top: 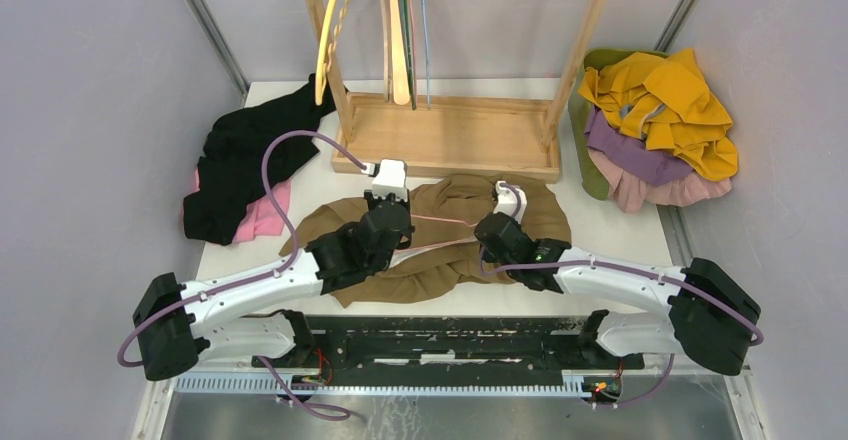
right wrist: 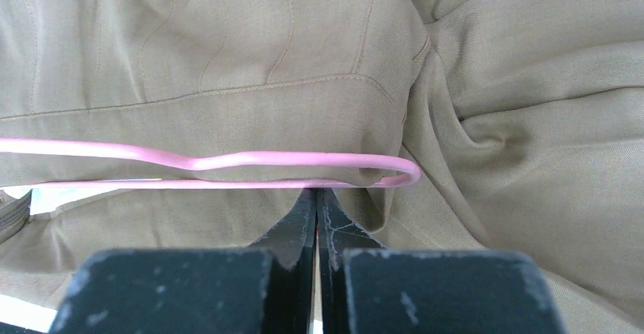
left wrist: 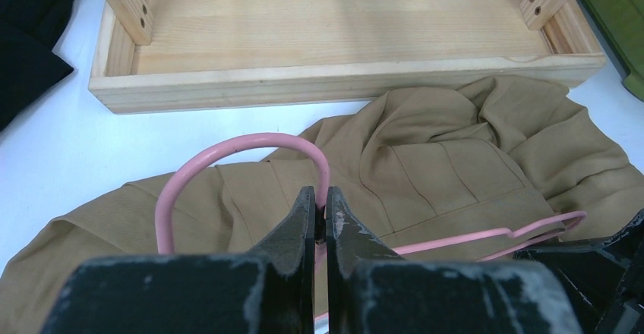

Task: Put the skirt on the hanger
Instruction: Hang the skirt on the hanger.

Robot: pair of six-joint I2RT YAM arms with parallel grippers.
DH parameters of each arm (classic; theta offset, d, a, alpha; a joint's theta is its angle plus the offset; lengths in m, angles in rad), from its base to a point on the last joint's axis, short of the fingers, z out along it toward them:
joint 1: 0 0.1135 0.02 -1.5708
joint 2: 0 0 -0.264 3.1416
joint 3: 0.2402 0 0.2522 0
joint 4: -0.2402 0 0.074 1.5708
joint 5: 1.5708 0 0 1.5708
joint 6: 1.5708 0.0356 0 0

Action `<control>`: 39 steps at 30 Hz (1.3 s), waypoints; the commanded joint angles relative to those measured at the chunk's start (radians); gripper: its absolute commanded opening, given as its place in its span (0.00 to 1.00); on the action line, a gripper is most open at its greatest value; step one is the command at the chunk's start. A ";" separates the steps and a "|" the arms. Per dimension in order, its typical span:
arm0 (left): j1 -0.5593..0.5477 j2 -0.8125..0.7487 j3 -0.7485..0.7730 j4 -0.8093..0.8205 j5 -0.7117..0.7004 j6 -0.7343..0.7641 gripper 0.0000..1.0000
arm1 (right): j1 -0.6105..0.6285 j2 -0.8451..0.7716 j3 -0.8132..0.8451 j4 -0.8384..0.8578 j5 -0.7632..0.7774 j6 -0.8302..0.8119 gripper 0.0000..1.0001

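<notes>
We see the tan skirt (top: 432, 272) lying crumpled on the white table (top: 620, 232), just in front of the base of the wooden rack (top: 450, 138), with both arms reaching over it. A pink wire hanger (left wrist: 228, 149) lies across the cloth, its hook curving up toward the rack. The left tool (left wrist: 320, 197) is clamped on the stem of that hook, its two black fingers pressed together with the wire between them. The right tool (right wrist: 316, 196) sits at the far rounded end of the hanger, its fingers together with the tips right against the lower wire. We cannot tell whether they pinch the wire, a fold of skirt, or nothing. From the right wrist we see the skirt's stitched waistband running just above the hanger's arm. To the left on the table lies a black garment (top: 240, 155) over a pink cloth (top: 266, 216), and to the right a heap of yellow clothes (top: 665, 100).
</notes>
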 commanded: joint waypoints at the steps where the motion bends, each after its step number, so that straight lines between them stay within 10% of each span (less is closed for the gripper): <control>1: 0.009 -0.051 0.010 0.019 -0.004 0.021 0.04 | 0.003 -0.046 -0.021 0.023 0.039 0.002 0.01; 39: 0.029 -0.137 -0.056 0.011 0.011 0.061 0.03 | -0.310 -0.320 -0.105 0.059 -0.334 -0.034 0.01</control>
